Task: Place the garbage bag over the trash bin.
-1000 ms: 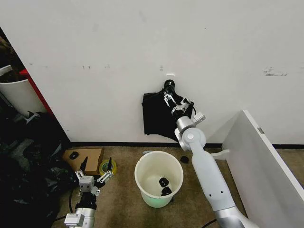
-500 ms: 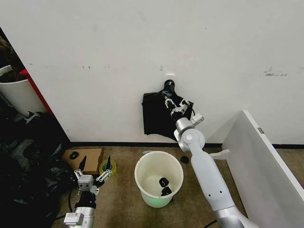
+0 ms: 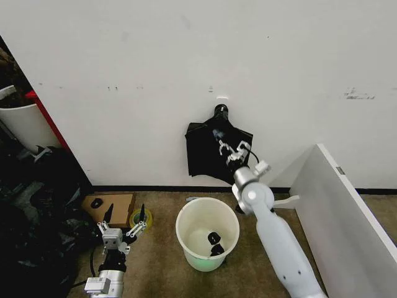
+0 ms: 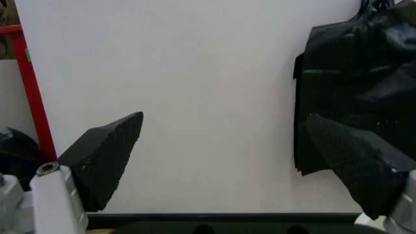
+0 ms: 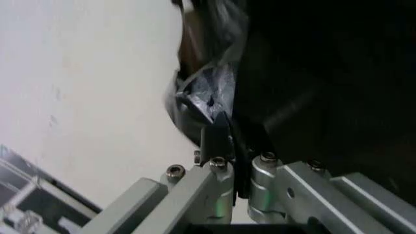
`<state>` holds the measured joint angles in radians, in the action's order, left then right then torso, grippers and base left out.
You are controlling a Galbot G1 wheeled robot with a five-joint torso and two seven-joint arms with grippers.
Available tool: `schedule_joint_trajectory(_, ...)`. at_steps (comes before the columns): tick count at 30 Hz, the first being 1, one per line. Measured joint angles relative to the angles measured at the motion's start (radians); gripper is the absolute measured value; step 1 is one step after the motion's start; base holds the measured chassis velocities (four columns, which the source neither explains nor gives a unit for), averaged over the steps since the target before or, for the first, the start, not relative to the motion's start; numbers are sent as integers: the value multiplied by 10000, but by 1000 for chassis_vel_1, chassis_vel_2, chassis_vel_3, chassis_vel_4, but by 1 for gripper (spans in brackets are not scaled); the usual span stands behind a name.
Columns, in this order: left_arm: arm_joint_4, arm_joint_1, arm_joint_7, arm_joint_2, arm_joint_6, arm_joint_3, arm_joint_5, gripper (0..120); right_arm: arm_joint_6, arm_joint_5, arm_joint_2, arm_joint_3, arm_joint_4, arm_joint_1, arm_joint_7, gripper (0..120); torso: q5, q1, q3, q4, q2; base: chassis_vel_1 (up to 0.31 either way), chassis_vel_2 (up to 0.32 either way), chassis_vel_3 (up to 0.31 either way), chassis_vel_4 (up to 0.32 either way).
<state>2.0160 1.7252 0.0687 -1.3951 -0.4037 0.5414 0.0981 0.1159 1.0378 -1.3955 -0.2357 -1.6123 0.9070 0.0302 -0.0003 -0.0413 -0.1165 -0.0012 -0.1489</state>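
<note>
Against the white wall [image 3: 186, 74], in the head view, the garbage bag [image 3: 205, 155] hangs flat from a small hook [image 3: 221, 98], gathered to a point at its top, directly above the trash bin [image 3: 207, 233], which stands upright on the carpet floor [image 3: 161, 261] with two small dark things lying in its bottom. The right gripper [image 3: 218, 138] is raised on its long arm and pressed into the bag's upper part. The left gripper [image 3: 126, 214] waits in the air, well above a roll of yellow tape [image 3: 138, 218] and a flat cardboard piece [image 3: 118, 208], its fingers spread apart. In the left wrist view, those two dark fingers [image 4: 107, 156] stand wide with bare wall between them, the bag beyond. In the right wrist view, the right gripper's fingers [image 5: 217, 141] are drawn together on a crinkled fold of the bag.
</note>
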Motion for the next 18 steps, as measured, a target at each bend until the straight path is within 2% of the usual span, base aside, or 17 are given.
schedule_joint_trajectory(18,-5,-37,21,-4,-38,-85,-6,99,-732,-2106,1324,223,-2790,3461,628,0,1,0,1,-2,0,0,0,0,0)
